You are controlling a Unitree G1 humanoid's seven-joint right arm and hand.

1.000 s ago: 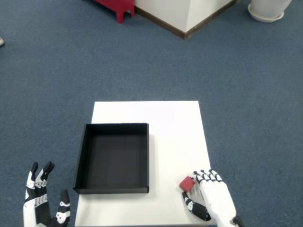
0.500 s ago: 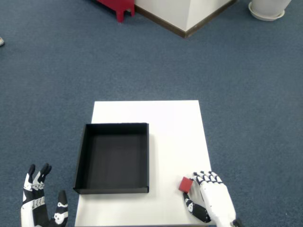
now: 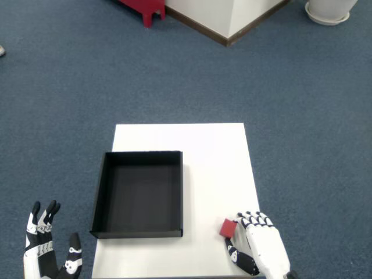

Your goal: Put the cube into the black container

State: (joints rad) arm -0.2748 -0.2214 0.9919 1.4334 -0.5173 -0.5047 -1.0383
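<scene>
The red cube (image 3: 228,228) is on the white table (image 3: 192,145) near its front right corner, to the right of the black container (image 3: 100,197). My right hand (image 3: 260,249) is at the cube's right side. Its index finger rests against the cube, and the thumb (image 3: 235,254) sits just below it. The cube is pinched low over the table top. The container is an open, shallow black box with nothing inside, about two cube widths away from the cube.
My left hand (image 3: 45,251) hangs open off the table's front left corner, over blue carpet. Carpet surrounds the table. A red stool (image 3: 144,8), a white wall corner (image 3: 229,17) and a white pot (image 3: 330,10) stand far behind.
My right hand and the cube have hardly moved. The left hand has shifted slightly left in the view. The container has not moved.
</scene>
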